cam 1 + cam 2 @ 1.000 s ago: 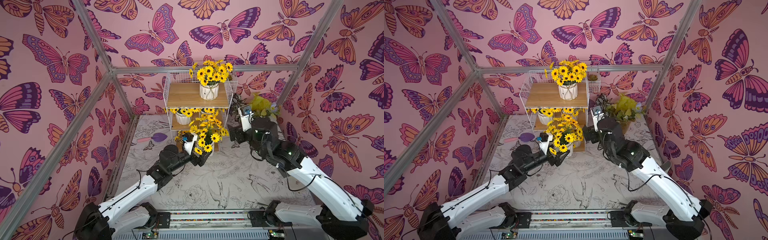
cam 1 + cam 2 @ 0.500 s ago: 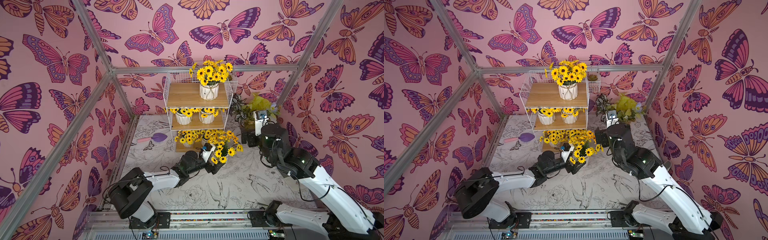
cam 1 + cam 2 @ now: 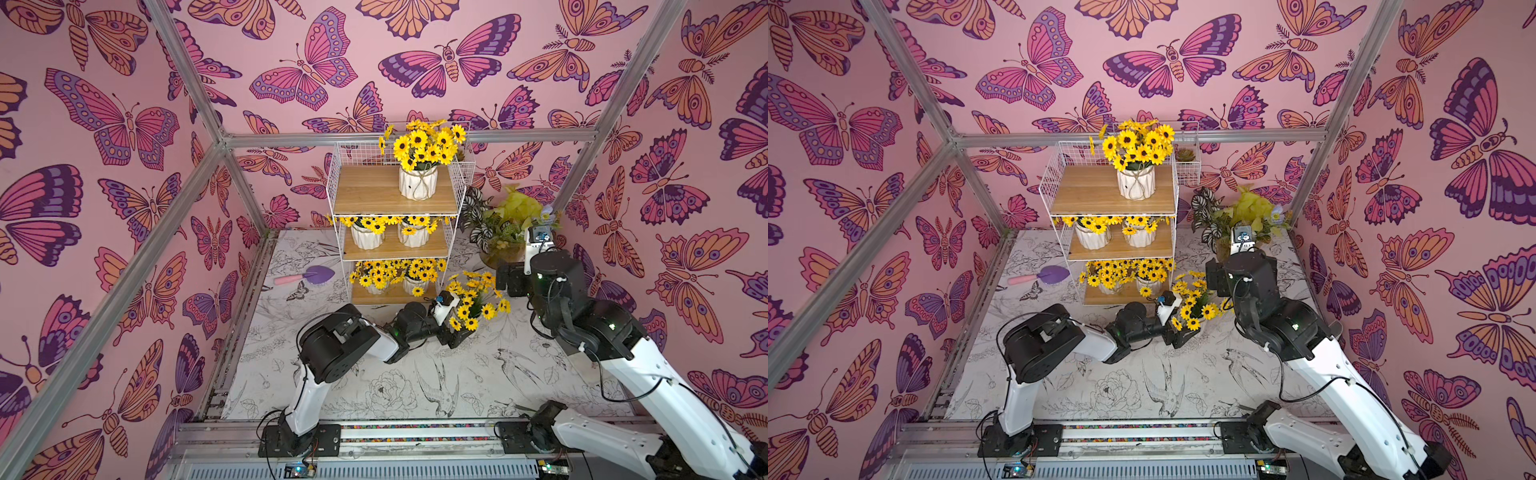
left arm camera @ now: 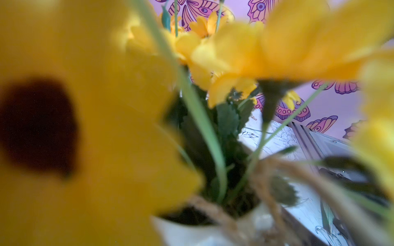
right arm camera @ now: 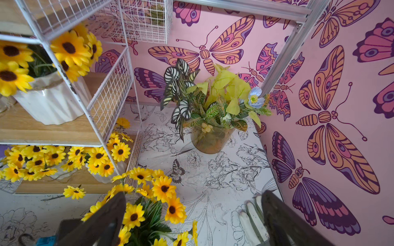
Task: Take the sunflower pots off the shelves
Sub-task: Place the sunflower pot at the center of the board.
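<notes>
One white ribbed sunflower pot (image 3: 473, 301), likely light but breakable, is being squeezed round its hard sides by the left gripper (image 3: 459, 330); the right gripper (image 5: 193, 196) is gaping.

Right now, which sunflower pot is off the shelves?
The pot in the left gripper, low beside the bottom tier of the shelves. The other five all stand on the boards.

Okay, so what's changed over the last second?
The left hand has carried its sunflower pot from the front of the shelves rightward and down, low by the table, still gripping it. The right hand has drawn back rightward, open. The five shelved pots, trowel and leafy plant stayed put.
</notes>
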`<state>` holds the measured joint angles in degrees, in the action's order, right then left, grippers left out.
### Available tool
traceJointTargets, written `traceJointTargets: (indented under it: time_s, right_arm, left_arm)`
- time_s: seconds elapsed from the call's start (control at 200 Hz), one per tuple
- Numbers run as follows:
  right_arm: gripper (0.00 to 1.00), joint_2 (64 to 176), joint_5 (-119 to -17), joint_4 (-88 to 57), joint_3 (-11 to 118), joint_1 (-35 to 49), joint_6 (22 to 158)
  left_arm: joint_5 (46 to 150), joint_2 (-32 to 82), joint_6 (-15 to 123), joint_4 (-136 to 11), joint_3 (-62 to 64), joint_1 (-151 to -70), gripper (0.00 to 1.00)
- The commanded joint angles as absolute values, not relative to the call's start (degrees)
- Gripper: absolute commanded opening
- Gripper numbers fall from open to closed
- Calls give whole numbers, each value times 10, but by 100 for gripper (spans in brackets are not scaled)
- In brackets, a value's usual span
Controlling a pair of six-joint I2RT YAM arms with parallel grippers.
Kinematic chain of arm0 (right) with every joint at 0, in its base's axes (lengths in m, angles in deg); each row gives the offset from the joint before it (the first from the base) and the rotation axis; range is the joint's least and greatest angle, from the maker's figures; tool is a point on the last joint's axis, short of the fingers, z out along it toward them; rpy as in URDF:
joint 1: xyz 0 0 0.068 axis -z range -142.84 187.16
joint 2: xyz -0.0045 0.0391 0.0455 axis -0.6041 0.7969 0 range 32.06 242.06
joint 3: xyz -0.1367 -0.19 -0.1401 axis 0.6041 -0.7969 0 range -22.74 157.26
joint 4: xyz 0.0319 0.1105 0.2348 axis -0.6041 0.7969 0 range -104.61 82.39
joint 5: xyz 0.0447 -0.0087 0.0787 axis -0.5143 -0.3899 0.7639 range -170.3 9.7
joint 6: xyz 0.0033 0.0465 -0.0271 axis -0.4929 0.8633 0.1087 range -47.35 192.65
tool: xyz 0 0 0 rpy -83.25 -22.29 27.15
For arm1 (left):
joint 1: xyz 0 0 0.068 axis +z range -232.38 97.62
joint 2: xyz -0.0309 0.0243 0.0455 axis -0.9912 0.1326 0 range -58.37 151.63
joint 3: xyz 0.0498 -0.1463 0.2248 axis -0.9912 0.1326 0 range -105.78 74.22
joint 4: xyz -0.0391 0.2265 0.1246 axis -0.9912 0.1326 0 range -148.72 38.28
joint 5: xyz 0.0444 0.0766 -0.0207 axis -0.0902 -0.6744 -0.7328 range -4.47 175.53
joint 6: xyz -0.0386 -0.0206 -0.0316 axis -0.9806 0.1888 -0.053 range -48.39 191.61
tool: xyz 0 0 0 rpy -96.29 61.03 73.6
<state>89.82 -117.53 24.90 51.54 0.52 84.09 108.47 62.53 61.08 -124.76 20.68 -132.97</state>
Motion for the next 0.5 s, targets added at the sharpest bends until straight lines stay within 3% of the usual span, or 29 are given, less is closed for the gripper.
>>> traceJointTargets:
  time_s: [0.0,0.491]
  right_arm:
    - [99,902,-1167,248,507,11,855]
    - [99,883,-1182,240,477,14,864]
  left_arm:
    - [1107,667,619,-1323,161,-1329,37]
    - [1130,823,609,-1318,-20,-1317,41]
